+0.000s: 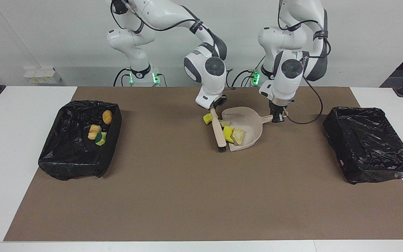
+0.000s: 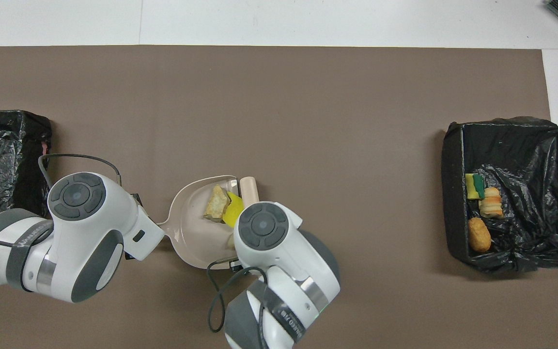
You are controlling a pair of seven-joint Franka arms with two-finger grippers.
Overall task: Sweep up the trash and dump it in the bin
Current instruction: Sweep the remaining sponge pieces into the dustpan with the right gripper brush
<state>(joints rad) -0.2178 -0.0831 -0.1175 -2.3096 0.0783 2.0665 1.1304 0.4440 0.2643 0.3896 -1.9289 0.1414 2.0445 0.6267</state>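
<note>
Brown mat [image 1: 173,196] over white table [image 1: 16,147], white wall behind

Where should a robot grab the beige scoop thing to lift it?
By its short narrow handle, from above. On the beige plastic dustpan it is the only slim part and sticks out clear of the scraps. The left gripper is on it already.
</note>
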